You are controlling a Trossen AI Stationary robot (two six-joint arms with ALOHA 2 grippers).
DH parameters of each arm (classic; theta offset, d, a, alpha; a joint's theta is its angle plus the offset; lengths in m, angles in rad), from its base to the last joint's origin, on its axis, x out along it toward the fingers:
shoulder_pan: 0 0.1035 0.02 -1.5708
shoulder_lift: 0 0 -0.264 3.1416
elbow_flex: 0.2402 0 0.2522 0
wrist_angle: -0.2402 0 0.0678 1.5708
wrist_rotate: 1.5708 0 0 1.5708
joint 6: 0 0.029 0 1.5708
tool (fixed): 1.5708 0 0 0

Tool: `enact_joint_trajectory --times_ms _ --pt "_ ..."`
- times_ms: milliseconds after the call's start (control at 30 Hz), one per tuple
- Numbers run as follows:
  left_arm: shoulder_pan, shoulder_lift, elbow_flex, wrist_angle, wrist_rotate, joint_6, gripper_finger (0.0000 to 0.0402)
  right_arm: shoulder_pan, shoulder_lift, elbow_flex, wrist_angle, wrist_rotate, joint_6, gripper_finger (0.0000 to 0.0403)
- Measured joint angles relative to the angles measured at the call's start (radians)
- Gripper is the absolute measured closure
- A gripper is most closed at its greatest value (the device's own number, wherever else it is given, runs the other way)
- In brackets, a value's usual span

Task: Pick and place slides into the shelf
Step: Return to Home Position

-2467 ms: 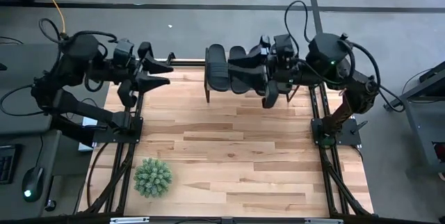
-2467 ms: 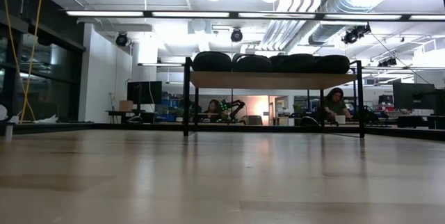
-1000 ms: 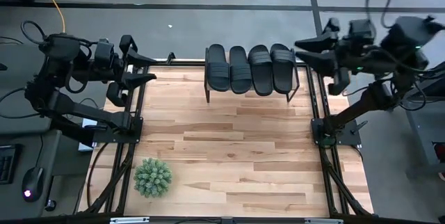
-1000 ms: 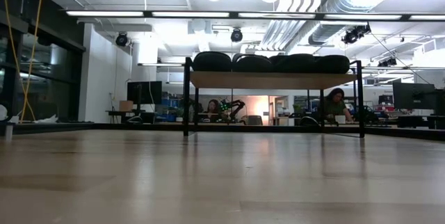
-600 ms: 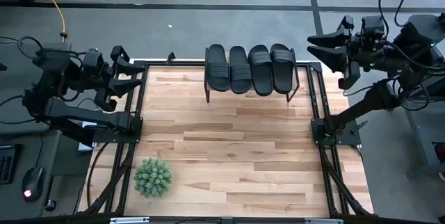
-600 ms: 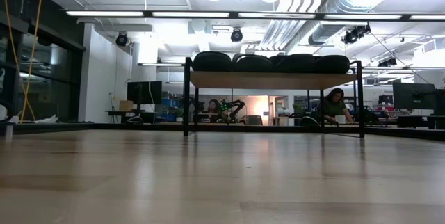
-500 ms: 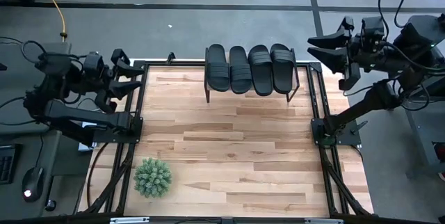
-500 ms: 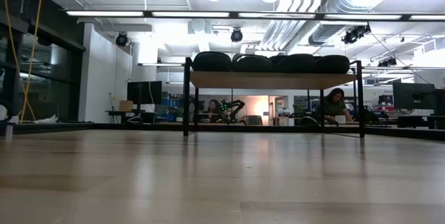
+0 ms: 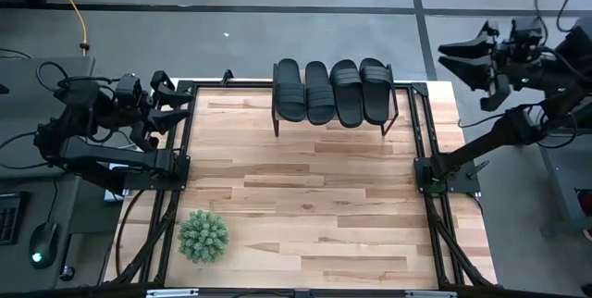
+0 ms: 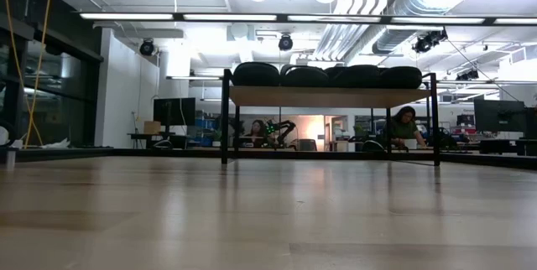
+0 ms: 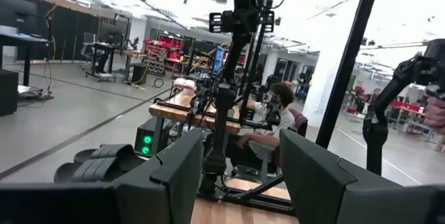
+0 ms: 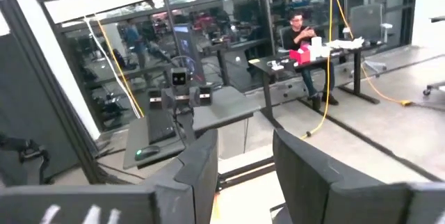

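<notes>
Four slides (image 9: 333,92) lie side by side, touching, on top of the shelf (image 10: 327,96), which stands at the middle of the counter's (image 9: 305,196) far edge. In the low view their ends show as dark humps above the plank. The left gripper (image 9: 181,105) hangs just off the counter's left edge near the far corner, its fingers partly open and holding nothing. The right gripper (image 9: 452,60) is raised well off the right edge, also partly open and holding nothing. A plant (image 9: 203,235) sits near the front left corner. A person (image 10: 407,124) sits in the room behind.
</notes>
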Motion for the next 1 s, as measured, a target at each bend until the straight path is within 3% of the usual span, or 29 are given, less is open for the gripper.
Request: enact_joint_trajectory --times_ms 367,567,667,767,900,1000 --pt "0.0 -0.001 0.0 -0.04 -0.003 0.021 0.0224 0.0 -0.05 0.0 -0.075 -0.017 -0.012 0.0273" --pt "0.0 -0.001 0.0 -0.046 -0.003 0.022 0.0224 0.0 -0.123 -0.054 -0.088 0.029 0.011 0.0273" --pt "0.0 -0.001 0.0 -0.048 -0.008 0.022 0.0224 0.0 -0.183 -0.181 -0.027 0.027 0.011 0.0273" --pt "0.0 -0.001 0.0 -0.049 -0.03 0.022 0.0224 0.0 -0.28 -0.392 0.103 0.032 0.011 0.0273" --pt "0.0 -0.001 0.0 -0.049 -0.035 0.022 0.0224 0.0 -0.441 -0.732 0.403 0.037 -0.022 0.0273" --pt "0.0 -0.001 0.0 -0.049 -0.035 0.022 0.0224 -0.001 -0.549 -0.969 0.646 -0.016 -0.05 0.0273"
